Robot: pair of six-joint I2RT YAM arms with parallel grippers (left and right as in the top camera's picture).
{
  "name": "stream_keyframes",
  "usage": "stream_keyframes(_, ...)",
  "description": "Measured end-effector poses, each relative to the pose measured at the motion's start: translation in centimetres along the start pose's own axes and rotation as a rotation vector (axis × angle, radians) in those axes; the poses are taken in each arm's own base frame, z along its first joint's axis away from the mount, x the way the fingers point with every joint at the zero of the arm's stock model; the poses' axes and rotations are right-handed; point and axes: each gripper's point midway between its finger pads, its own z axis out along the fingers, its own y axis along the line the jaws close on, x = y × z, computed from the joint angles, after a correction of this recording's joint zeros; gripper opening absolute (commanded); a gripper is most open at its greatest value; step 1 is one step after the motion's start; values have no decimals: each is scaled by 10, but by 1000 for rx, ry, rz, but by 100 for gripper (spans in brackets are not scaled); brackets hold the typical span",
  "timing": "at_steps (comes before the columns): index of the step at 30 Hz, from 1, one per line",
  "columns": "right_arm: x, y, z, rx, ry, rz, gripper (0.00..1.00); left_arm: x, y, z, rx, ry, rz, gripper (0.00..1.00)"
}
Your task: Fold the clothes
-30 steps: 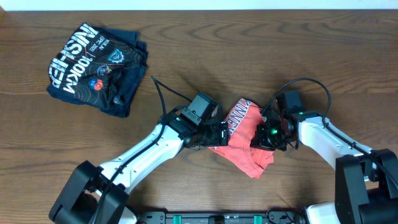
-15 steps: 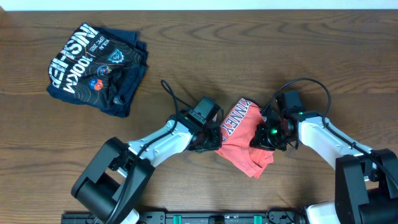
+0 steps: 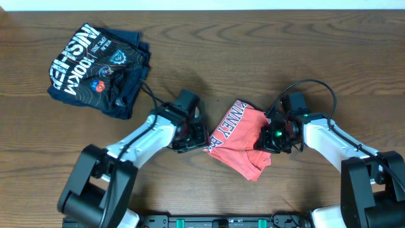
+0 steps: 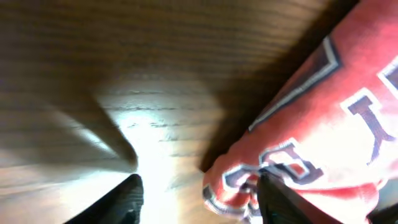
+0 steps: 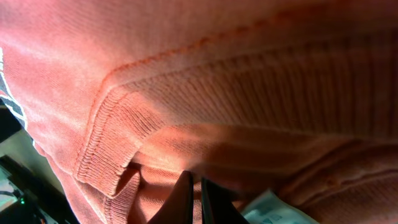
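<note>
You have a dark wood-grain table [image 3: 329, 50] filling the overhead view, with a pale strip along its far edge. A folded navy shirt [image 3: 95, 69] with white lettering lies well to the left of the T-shirt [image 3: 237, 136] and further back. The T-shirt itself sits bunched near the middle of the table, toward the front, with its white block letters running along its left side.

Your left arm reaches in from the front left and bends at the elbow. The left gripper [image 3: 201, 134] is low on the wood, right at the T-shirt's left edge. In the wrist view its fingers [image 4: 130, 193] stand apart with bare, glaring wood between them, and the lettered hem lies just beside the right-hand one, unclamped.

Your right arm comes in from the front right. The right gripper [image 3: 269, 136] sits on the T-shirt's right side. Close up, its fingers [image 5: 186, 193] are pinched together on cloth below the ribbed collar, beside a white label [image 5: 267, 210].
</note>
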Motion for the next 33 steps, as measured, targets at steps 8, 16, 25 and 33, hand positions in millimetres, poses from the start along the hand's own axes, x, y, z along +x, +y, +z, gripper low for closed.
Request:
stream_keyframes(8,-26,11,-38,-88,-161,-75,1,-15,-29,-32,94,-143,196,57)
stream_keyframes(16,-72,35,-108,-179,-471,-108,1,-51,-74,-52,225,-344,457,37)
stream_keyframes(25,-73,-30,-59,37,-365,127,1,-39,-73,4,301,-181,545,38)
stream_keyframes(33,-65,-56,-32,101,-278,189,2,-30,-70,17,332,-115,543,31)
